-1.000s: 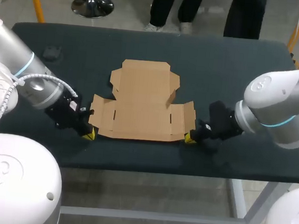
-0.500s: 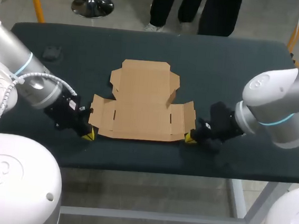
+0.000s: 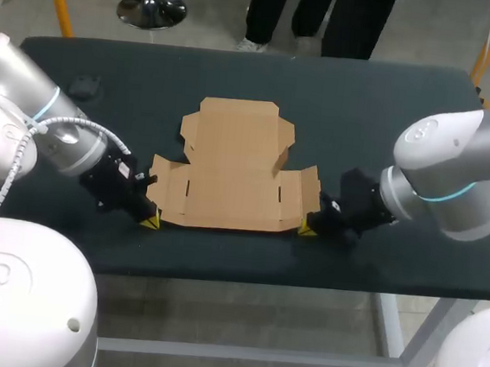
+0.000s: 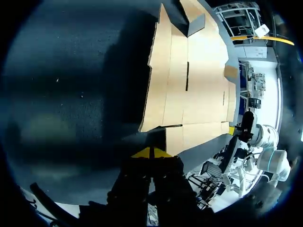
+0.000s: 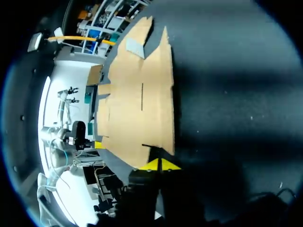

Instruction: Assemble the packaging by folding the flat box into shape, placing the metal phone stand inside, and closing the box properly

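Cardboard is laid mid-surface point(image 3: 392, 102) as an unfolded box point(image 3: 233, 169); a small dark object point(image 3: 82, 87) is seen near the rear left corner. Left gripper point(image 3: 148, 221) and right gripper point(image 3: 306, 230) are closed, empty, beside the box's front corners.

Dark tabletop point(image 3: 392, 102) — flat cardboard box point(image 3: 233, 169) lies unfolded mid-table, toward the near edge. Small dark object point(image 3: 82, 88) at far left, well apart from it.

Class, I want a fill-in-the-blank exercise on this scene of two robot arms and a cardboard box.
The box lies ____ on the table.
The left gripper is at the box's near ____ corner.
The right gripper has ____ tips.
Missing words: flat, left, yellow.
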Controlling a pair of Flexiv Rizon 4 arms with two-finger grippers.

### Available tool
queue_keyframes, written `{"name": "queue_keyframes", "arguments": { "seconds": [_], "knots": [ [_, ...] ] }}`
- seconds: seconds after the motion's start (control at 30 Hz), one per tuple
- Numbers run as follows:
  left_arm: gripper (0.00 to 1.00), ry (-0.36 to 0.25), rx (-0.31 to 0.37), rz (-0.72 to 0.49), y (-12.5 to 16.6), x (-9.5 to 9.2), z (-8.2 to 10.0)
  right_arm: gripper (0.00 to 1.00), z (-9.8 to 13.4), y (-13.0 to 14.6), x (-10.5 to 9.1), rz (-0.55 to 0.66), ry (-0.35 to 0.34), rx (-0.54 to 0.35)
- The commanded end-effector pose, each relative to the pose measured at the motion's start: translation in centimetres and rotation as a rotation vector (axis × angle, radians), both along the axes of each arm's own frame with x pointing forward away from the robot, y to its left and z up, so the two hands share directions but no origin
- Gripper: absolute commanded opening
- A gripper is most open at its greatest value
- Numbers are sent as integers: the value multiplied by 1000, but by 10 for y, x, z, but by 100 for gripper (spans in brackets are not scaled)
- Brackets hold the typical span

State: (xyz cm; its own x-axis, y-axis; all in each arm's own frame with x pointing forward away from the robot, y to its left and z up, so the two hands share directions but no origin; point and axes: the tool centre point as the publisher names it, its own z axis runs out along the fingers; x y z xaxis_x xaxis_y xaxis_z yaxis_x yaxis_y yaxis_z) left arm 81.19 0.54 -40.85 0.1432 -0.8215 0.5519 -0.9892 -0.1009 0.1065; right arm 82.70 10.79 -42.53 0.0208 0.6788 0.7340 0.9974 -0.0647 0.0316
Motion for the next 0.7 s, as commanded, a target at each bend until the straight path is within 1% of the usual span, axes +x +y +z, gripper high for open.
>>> {"name": "queue_keyframes", "arguments": {
  "seconds": [0.03, 0.37, 0.7],
  "knots": [
    [0, 14, 0, -8, -3, 8, -4, 0, -3, 0, 4, 10, 8, 20],
    [0, -6, 34, -25, -7, 8, 2, 0, 1, 9, 5, 38, 23, 23],
    [0, -19, 66, -32, -8, 8, 5, 0, 5, 15, 8, 64, 83, -8]
  ]
}}
